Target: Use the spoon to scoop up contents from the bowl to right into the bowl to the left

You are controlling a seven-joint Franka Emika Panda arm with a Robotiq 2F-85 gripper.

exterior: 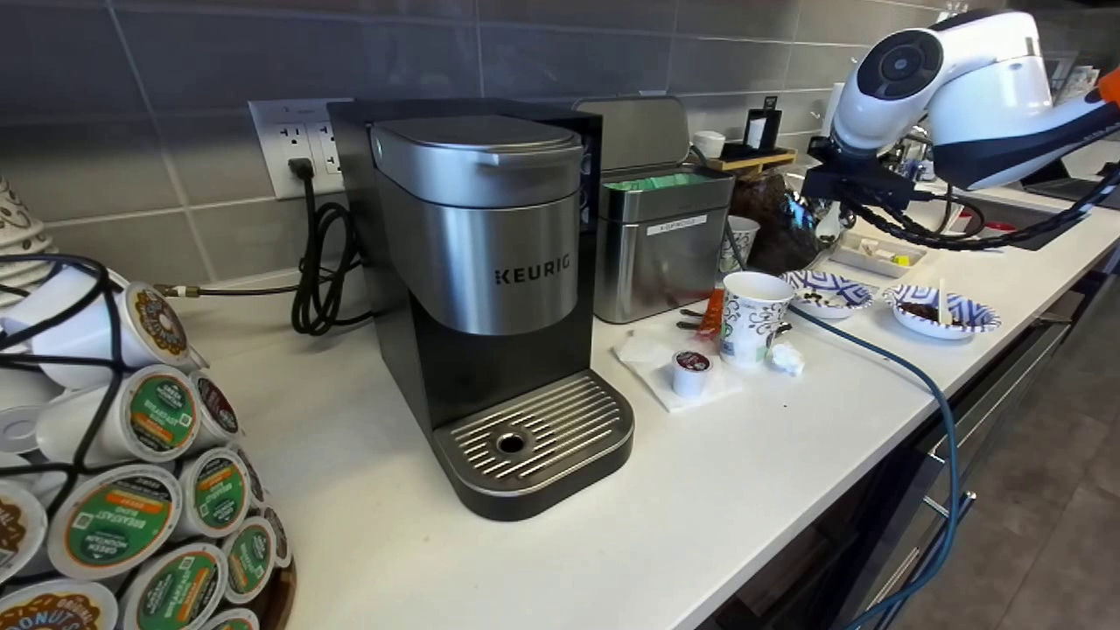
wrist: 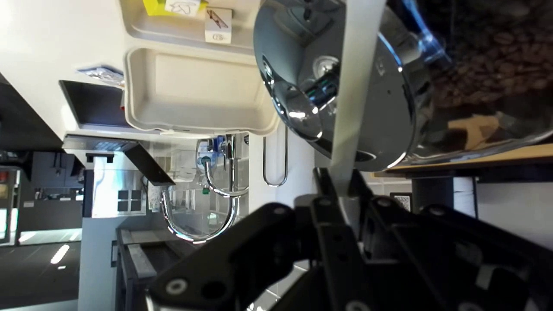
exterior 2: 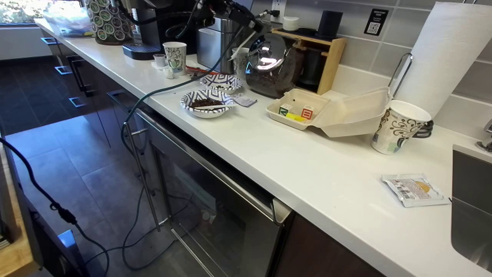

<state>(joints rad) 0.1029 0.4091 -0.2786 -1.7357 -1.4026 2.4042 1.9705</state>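
My gripper point(wrist: 339, 177) is shut on a pale spoon point(wrist: 356, 86), whose handle sits between the fingers; its far end runs out of the top of the wrist view. In an exterior view the spoon point(exterior 2: 242, 46) slants down from the gripper point(exterior 2: 258, 27). It hangs above a blue-and-white patterned bowl point(exterior 2: 226, 90) with some dark bits in it, apart from the bowl. Beside that stands a matching bowl point(exterior: 976, 315) with dark contents point(exterior: 919, 311) and a white utensil point(exterior: 943, 302) resting in it. Whether the held spoon carries anything is too small to tell.
Close to the spoon stand a chrome-ended container of beans point(exterior 2: 269, 73) and a steel box point(exterior 2: 215, 50). A paper cup point(exterior: 754, 319) and a blue cable point(exterior: 884, 350) lie near the bowls. An open takeout box point(exterior 2: 300, 107) sits farther along, and the counter's front edge runs nearby.
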